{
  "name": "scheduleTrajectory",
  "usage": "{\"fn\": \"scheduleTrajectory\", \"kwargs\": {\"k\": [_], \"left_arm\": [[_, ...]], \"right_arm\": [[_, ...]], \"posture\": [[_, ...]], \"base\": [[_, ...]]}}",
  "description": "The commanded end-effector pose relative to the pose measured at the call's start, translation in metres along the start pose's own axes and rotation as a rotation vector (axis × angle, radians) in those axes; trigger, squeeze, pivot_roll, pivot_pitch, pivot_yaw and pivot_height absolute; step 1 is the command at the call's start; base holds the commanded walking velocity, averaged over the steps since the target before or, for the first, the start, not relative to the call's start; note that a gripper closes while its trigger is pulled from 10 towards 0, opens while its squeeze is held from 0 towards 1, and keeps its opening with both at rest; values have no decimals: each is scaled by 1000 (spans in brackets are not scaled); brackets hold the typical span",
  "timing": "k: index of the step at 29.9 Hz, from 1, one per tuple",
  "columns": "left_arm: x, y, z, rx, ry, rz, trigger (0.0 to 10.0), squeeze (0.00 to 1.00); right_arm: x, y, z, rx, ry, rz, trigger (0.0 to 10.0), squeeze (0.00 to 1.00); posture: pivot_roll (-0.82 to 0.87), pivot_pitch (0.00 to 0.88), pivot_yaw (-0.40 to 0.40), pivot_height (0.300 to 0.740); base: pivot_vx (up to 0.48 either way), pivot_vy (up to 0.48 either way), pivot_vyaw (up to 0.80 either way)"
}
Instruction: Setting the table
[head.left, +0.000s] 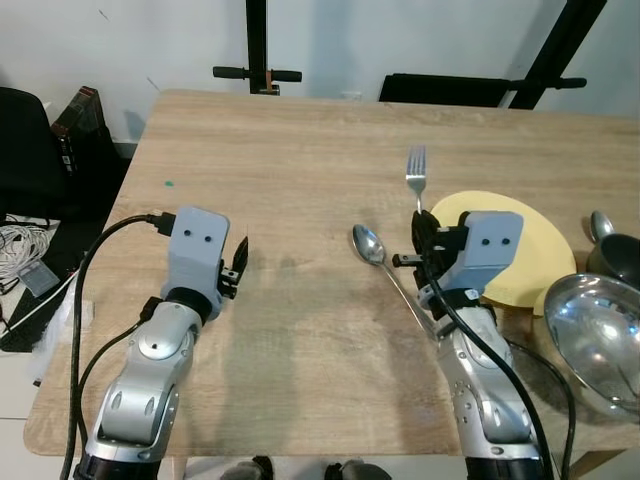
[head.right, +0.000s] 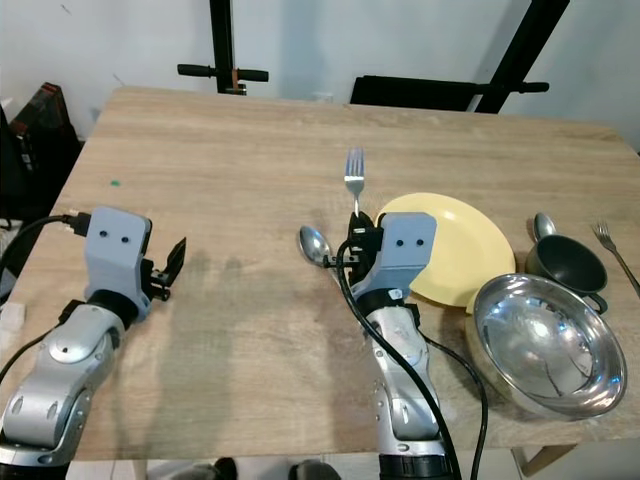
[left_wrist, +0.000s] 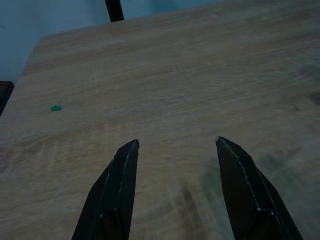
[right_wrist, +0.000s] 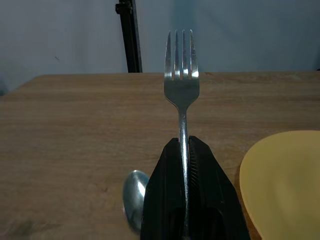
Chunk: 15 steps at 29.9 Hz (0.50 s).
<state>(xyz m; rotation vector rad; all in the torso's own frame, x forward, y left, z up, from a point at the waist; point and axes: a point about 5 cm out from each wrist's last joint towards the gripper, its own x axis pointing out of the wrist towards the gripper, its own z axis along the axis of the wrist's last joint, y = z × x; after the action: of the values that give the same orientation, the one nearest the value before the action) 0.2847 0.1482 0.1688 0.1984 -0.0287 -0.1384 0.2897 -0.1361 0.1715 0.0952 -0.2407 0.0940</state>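
- Right wrist view: right gripper (right_wrist: 184, 150) has jaws pinched tight on the handle of a silver metal fork (right_wrist: 181, 75), tines pointing fwd, away from the robot, fork roughly level over the light wooden table (head.left: 300, 180).
- Head views: the held fork's tines stick out past the gripper, just beside the left edge of the round pale-yellow plate (head.right: 460, 250). Prob held there bc it's meant to go down left of the plate, std place setting; my guess only.
- Silver metal spoon (head.left: 372, 247) lies flat on table, bowl end away from the robot, handle running under/behind right arm, near the plate's left side. Looks like a 2nd piece of cutlery for same setting; final spot or not, can't tell.
- Left gripper (left_wrist: 175, 145): jaws spread wide, nothing btwn them, hovering low over bare wood well apart from plate. Seems idle/on standby.
- Small green speck (left_wrist: 56, 107) on table ahead of left gripper, unrelated.
- Containers: yellow plate, nothing on visible part.
- Large shiny steel bowl (head.right: 545, 345) near table's front right corner, touching/overlapping plate edge; inside reflective, looks empty.
- Small dark round cup (head.right: 567, 262) behind steel bowl, a 2nd spoon (head.right: 543, 225) resting at its far rim; other contents can't tell.
- Another fork (head.right: 612, 250) lies at far right edge of table.
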Motion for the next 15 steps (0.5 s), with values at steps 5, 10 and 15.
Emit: {"fn": "scheduleTrajectory", "kwargs": {"k": [5,10,15], "left_arm": [[3,-1,-2,10,1,-23,10000,114],[4,0,-1,12,-3,-25,10000,122],[4,-1,-1,11,-4,-28,10000,125]], "right_arm": [[0,-2,-4,-1,0,-20,10000,0],[1,-2,-4,-1,-3,-21,10000,0],[0,-3,-4,-4,-3,-23,10000,0]], "posture": [[-102,22,33,740],[-103,23,35,740],[-106,25,34,740]], "base": [[-365,0,0],[-370,0,0],[-367,0,0]]}}
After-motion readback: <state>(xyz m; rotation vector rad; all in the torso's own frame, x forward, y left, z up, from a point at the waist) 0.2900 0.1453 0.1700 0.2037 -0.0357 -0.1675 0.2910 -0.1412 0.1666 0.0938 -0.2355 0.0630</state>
